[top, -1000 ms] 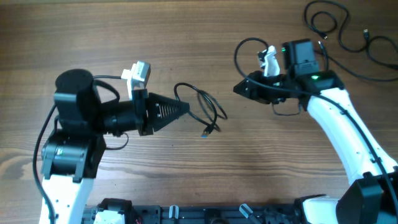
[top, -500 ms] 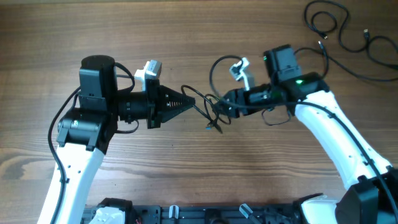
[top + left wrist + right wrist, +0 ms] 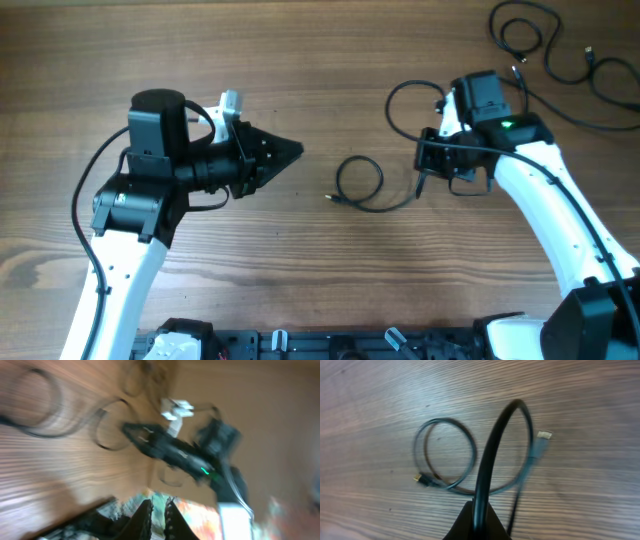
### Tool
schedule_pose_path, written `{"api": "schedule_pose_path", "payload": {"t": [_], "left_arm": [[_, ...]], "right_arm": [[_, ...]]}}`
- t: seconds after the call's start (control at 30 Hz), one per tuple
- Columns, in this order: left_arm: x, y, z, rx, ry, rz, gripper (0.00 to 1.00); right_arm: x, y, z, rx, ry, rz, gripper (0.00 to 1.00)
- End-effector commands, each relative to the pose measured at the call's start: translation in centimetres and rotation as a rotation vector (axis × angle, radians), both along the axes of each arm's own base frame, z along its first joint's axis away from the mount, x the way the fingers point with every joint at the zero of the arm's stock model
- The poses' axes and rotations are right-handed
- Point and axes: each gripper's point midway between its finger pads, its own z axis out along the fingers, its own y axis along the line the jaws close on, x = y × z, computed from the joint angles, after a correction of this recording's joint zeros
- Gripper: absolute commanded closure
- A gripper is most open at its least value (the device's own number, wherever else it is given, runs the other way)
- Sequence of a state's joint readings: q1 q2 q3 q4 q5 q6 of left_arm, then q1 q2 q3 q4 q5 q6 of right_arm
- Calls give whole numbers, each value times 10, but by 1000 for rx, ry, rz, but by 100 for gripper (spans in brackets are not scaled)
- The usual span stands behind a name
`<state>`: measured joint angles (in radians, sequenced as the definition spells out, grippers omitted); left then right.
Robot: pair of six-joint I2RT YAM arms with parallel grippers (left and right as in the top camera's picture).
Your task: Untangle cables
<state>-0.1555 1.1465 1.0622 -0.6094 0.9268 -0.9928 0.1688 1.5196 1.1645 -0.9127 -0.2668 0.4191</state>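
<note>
On the table (image 3: 320,290), midway between the arms, you have one looped cable (image 3: 360,185), plug end pointing left.
Its long axis runs left-right, and the tail reaches your right gripper (image 3: 421,186), which is clamped on it. At least two more cables (image 3: 520,40) lie in the far right corner. Your left gripper (image 3: 290,152) points at the loop with nothing between; it is nearly closed.

Robotics lab, bench setup. Wood-grain table (image 3: 300,60); left arm (image 3: 120,220) and right arm (image 3: 545,200), white and black, rise from a black mounting rail (image 3: 330,345) along the near edge. Loose cables (image 3: 525,45) lie far right.
</note>
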Motion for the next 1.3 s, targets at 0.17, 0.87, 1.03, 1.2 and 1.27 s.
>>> {"api": "schedule_pose_path", "payload": {"t": [0.17,0.87,1.03,1.2,1.27], "left_arm": [[15,51,-52,319,46,217,80],[7,-2,-88,354,114,24,46],[0,-25,-86,359,34,-74,45],[-6,-27,-119,489,76,-106,55],[-9,-34,-136,523,89,-166,57]], "right_arm": [[7,-6,169,158,-448,-20,96],[-61,80,297,853,-568,389,96],[-61,80,297,856,-563,385,96],[-61,81,300,867,-557,374,96],[-61,81,301,874,-553,371,96]]}}
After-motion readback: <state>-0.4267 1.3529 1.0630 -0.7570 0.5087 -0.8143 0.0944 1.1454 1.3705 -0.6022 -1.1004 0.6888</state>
